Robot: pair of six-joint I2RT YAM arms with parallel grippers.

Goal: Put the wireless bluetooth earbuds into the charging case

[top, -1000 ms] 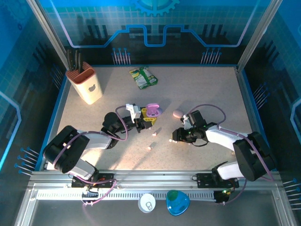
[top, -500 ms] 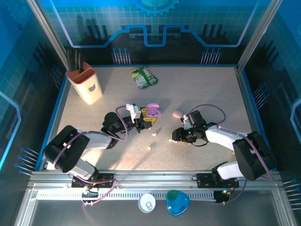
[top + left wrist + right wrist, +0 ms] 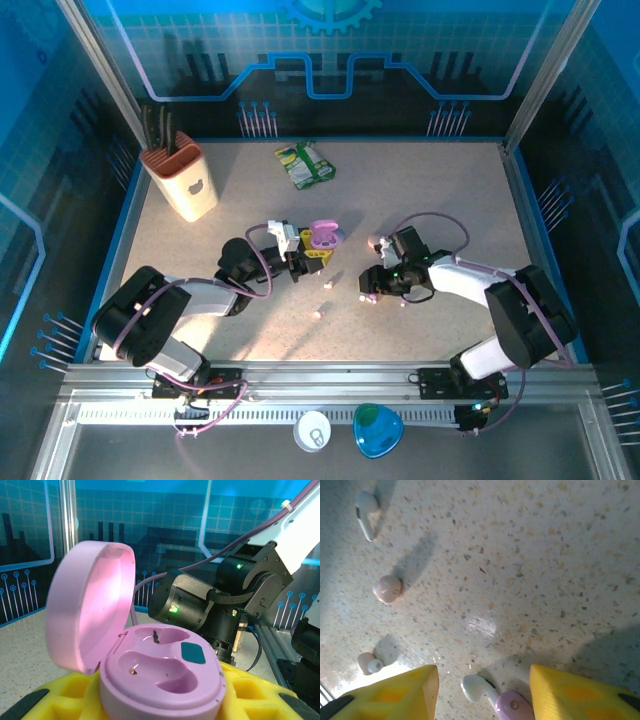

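A purple charging case [image 3: 165, 665] sits in my left gripper [image 3: 162, 702], which is shut on it. Its lid stands open to the left and both wells are empty. From above, the case [image 3: 324, 237] is at the table's middle with the left gripper [image 3: 312, 252] just under it. My right gripper [image 3: 485, 690] is low over the table and open, its yellow fingers [image 3: 407, 690] on either side of a purple-and-white earbud [image 3: 492, 700] without touching it. Three more earbuds lie beyond: a white one [image 3: 366, 512] and two pale pink ones [image 3: 387, 588] [image 3: 368, 662].
A closed pink case [image 3: 376, 241] lies right behind my right wrist. Loose earbuds [image 3: 318, 313] [image 3: 327, 285] lie between the two grippers. A knife block [image 3: 187, 180] stands at the back left, and a green packet [image 3: 305, 165] lies at the back middle.
My right wrist has swung a little toward the back left, closer to the pink case, and its jaws have widened slightly. The left arm and the purple case have not moved.
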